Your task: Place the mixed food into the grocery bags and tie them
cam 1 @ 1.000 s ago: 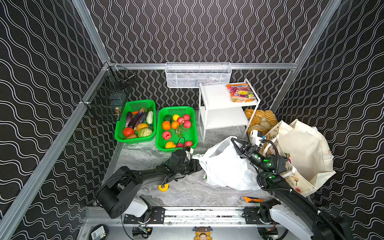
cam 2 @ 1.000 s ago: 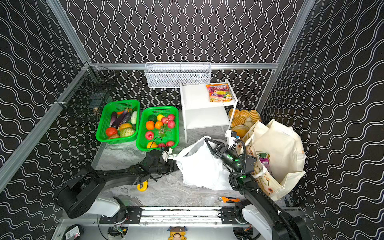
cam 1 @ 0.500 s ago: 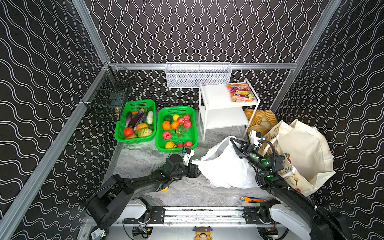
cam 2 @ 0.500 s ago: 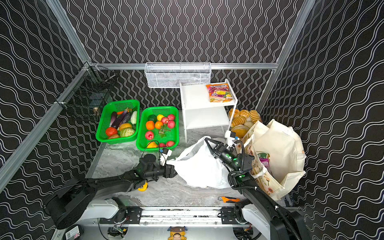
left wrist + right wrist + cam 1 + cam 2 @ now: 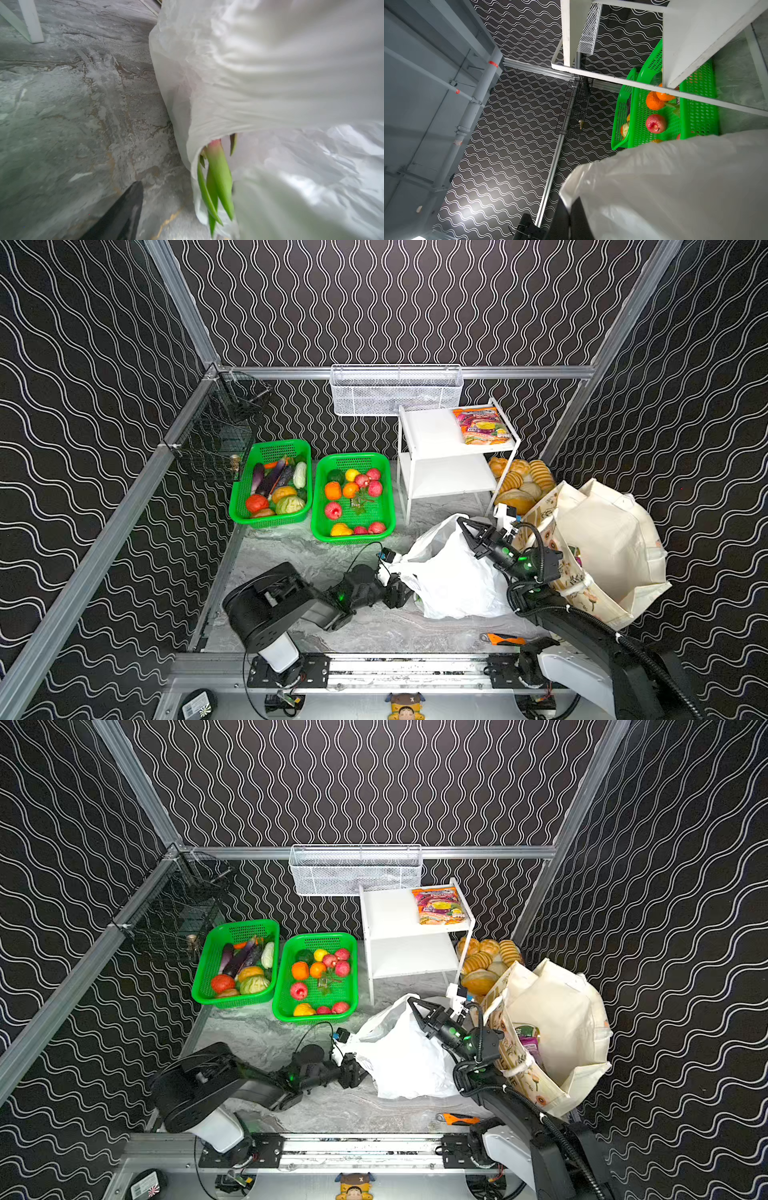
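The thin white plastic bag (image 5: 453, 580) lies slumped in the middle of the table, and its mouth faces my left gripper. My right gripper (image 5: 464, 526) is shut on the bag's upper rim (image 5: 675, 187) and holds it up. My left gripper (image 5: 404, 594) sits low at the bag's near left edge with its jaws apart. One black finger (image 5: 126, 207) shows in the left wrist view and stands clear of the bag; the other is hidden behind the plastic. A pink dragon fruit (image 5: 219, 178) pokes its green leaves out of the bag's opening. The cream cloth tote (image 5: 602, 539) stands at the right with a purple packet (image 5: 528, 1042) inside.
Two green baskets stand at the back left, one with vegetables (image 5: 270, 485) and one with fruits (image 5: 353, 497). A white shelf (image 5: 440, 456) carries a snack packet (image 5: 482, 425), and bread (image 5: 519, 481) is piled beside it. An orange-handled tool (image 5: 503, 640) lies near the front rail.
My left arm swung round and its gripper slid nearer and lower along the bag's left edge. A small yellow thing under that arm is now hidden. The right gripper kept its hold.
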Controlling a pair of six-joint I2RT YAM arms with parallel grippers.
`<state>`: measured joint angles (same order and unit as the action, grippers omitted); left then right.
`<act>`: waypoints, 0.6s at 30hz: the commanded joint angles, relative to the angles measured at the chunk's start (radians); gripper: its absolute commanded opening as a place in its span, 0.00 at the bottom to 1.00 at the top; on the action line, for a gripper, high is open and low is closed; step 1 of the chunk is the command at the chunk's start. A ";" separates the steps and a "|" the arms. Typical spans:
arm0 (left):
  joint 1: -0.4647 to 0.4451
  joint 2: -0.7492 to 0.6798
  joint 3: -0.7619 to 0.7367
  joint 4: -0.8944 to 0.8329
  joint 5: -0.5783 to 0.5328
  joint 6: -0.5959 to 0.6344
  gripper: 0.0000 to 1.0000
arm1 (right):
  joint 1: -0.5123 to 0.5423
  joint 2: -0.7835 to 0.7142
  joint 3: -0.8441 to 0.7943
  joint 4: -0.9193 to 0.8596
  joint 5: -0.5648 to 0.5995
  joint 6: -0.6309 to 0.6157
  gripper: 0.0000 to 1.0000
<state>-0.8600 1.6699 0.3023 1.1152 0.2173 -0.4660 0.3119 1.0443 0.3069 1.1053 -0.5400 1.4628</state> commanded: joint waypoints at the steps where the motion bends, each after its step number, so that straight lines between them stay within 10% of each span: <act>1: -0.009 0.094 0.005 0.308 -0.016 -0.002 0.63 | 0.000 -0.001 -0.002 0.076 -0.002 0.024 0.00; 12: -0.082 0.180 0.062 0.355 -0.095 0.003 0.56 | 0.000 -0.033 -0.003 0.025 0.002 0.005 0.00; 18: -0.096 0.158 0.087 0.276 -0.164 0.029 0.04 | -0.001 -0.041 -0.014 0.036 0.002 0.013 0.00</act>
<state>-0.9535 1.8465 0.3889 1.4078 0.1089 -0.4660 0.3119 1.0119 0.2958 1.1080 -0.5396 1.4658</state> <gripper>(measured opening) 0.104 0.049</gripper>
